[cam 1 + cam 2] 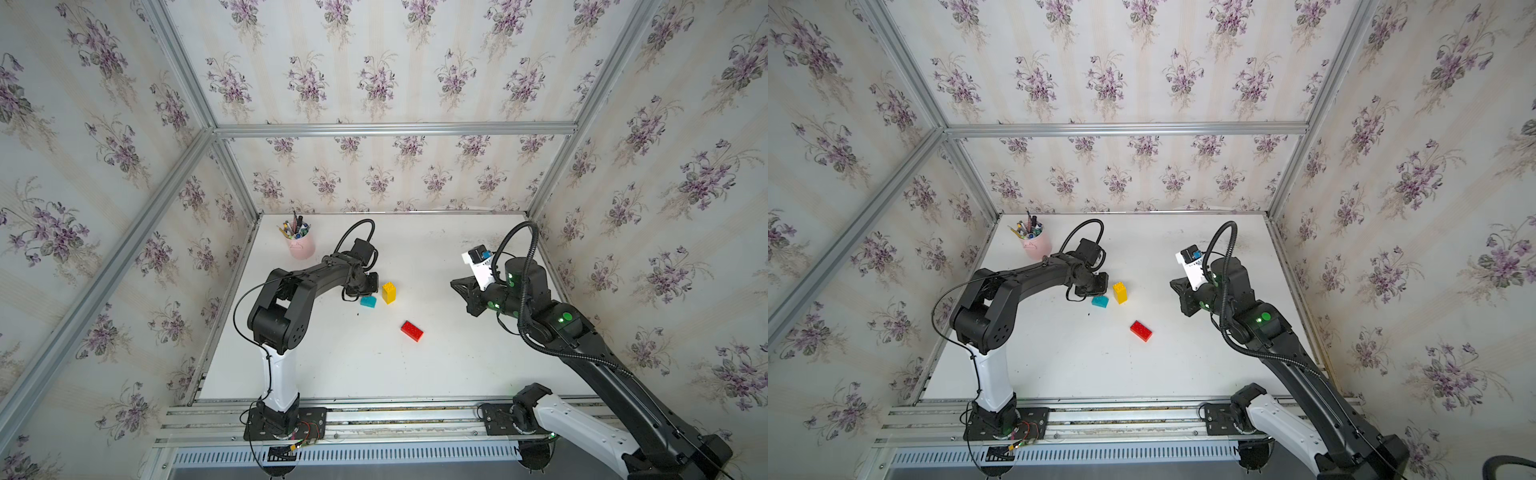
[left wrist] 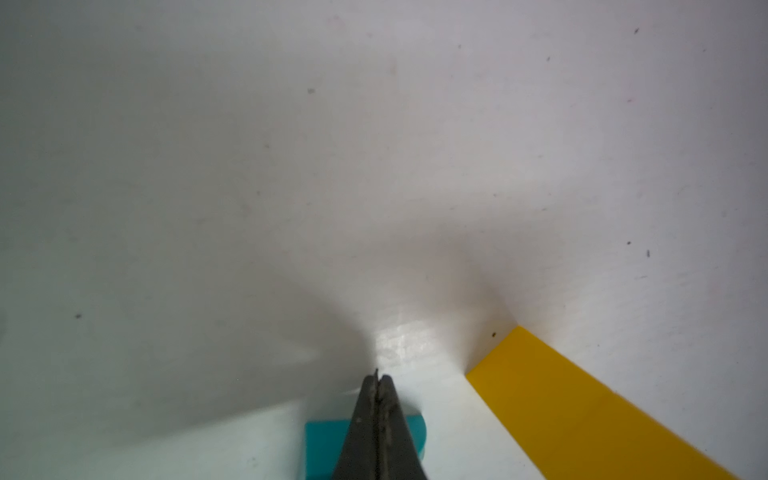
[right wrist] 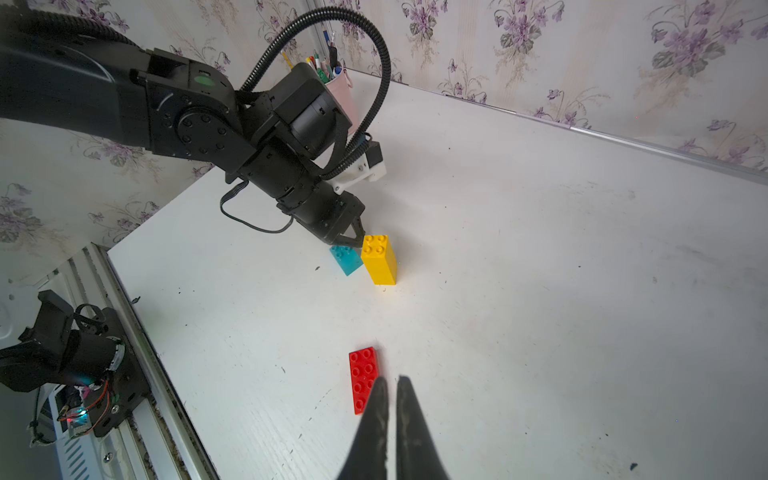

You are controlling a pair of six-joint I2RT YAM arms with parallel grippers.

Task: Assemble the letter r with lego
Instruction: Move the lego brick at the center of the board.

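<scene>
A tall yellow lego stack (image 1: 389, 292) (image 1: 1120, 292) stands upright mid-table, studs up. A teal brick (image 1: 368, 301) (image 1: 1100, 301) lies just beside it, apart from it. The red brick (image 1: 412, 331) (image 1: 1140, 331) lies flat nearer the front, on its own. My left gripper (image 2: 377, 377) is shut and holds nothing; its fingers cross over the teal brick (image 2: 324, 449), with the yellow stack (image 2: 582, 407) to one side. My right gripper (image 3: 390, 380) hovers shut and empty, its tips high above the table; in a top view it (image 1: 455, 284) hangs right of the bricks.
A pink pen cup (image 1: 300, 243) (image 1: 1034, 243) stands at the table's back left corner, behind the left arm. Papered walls with aluminium rails close the table on three sides. The arm bases sit on a rail (image 1: 374, 419) along the front edge.
</scene>
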